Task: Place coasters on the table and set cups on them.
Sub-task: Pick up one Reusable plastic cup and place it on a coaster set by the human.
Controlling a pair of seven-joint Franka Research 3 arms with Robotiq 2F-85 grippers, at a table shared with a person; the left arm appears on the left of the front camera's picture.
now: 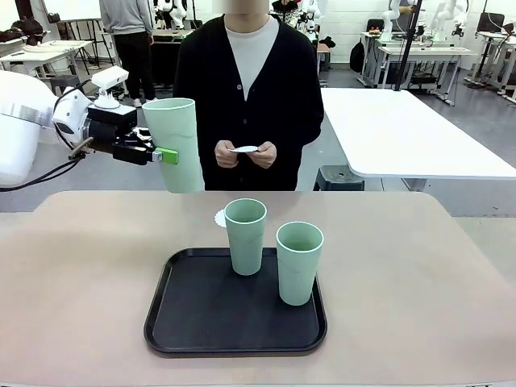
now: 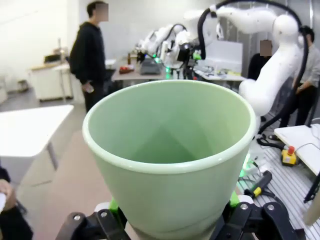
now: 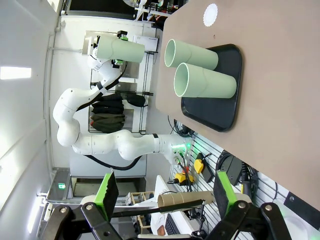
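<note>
Aloft, L tool [image 1: 169,156] grips tall mint cup [image 1: 176,129] — upright, empty.

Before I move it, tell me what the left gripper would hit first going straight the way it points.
The cup it grips: the left gripper is shut on it. Past that the way looks free; the person's hand seems off to the side, depth unclear.

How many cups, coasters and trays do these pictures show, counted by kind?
Cups: 3
Coasters: 2, one on the table, one in the person's hands
Tray: 1
Total: 6
</note>
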